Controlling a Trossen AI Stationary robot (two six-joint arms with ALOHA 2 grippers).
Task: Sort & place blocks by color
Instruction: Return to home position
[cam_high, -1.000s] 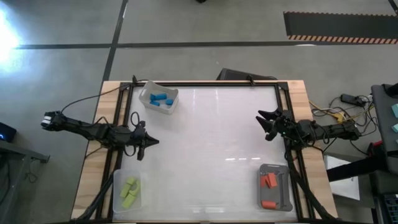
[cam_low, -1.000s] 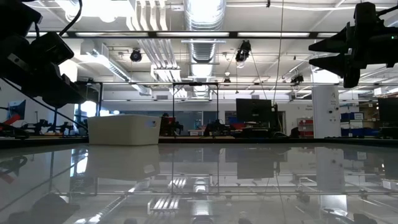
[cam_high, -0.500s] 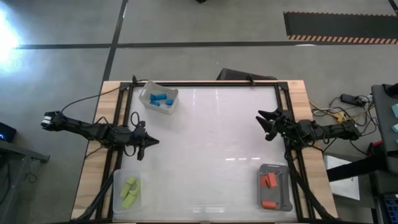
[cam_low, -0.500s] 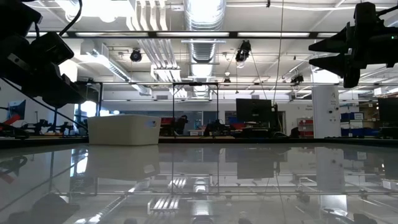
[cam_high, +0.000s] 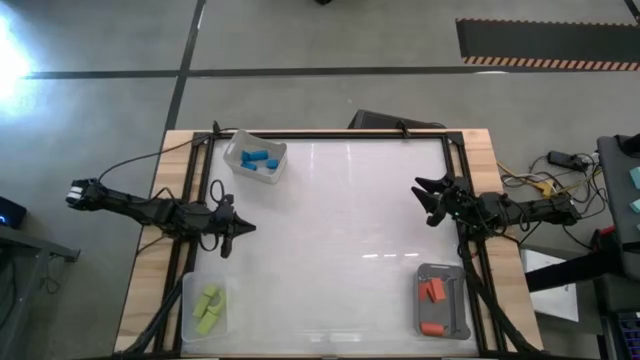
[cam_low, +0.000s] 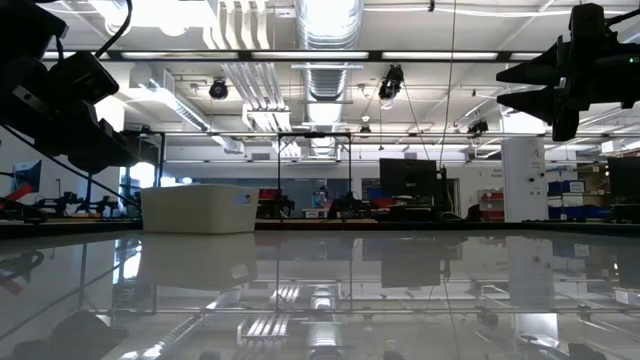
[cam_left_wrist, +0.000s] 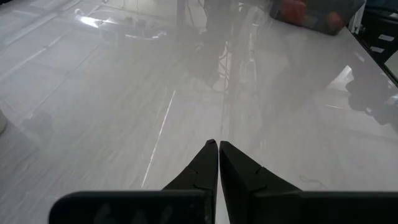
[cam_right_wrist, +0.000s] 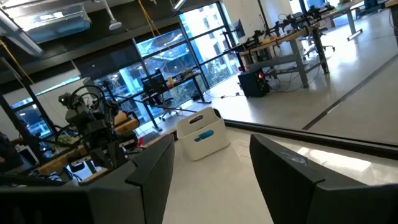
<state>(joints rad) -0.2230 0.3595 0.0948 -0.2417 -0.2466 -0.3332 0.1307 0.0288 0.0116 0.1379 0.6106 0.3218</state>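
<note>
1. Closest to the front edge of the table (cam_high: 340, 250) sit two trays. The green blocks (cam_high: 208, 309) lie in the clear tray (cam_high: 188, 290) at the left corner. The orange blocks (cam_high: 431, 291) lie in the grey tray (cam_high: 458, 312) at the right corner.
2. No loose block shows on the bare table top, so the sorting looks done.
3. Farther back, the left gripper (cam_high: 248, 228) hangs over the left side of the table. Its two fingers are pressed together and hold nothing.
4. The right gripper (cam_high: 424, 203) hangs over the right side, well apart from the left one. Its fingers are partly open and hold nothing.
5. Farthest away, the blue blocks (cam_high: 258, 160) lie in the white tray (cam_high: 236, 150) at the back left corner.
6. The blocks look tiny, light and hard. I think they will not bend or break. A block like this may slip or tip, so the best hold is a gentle pinch across its two long flat sides, right at the middle.
</note>
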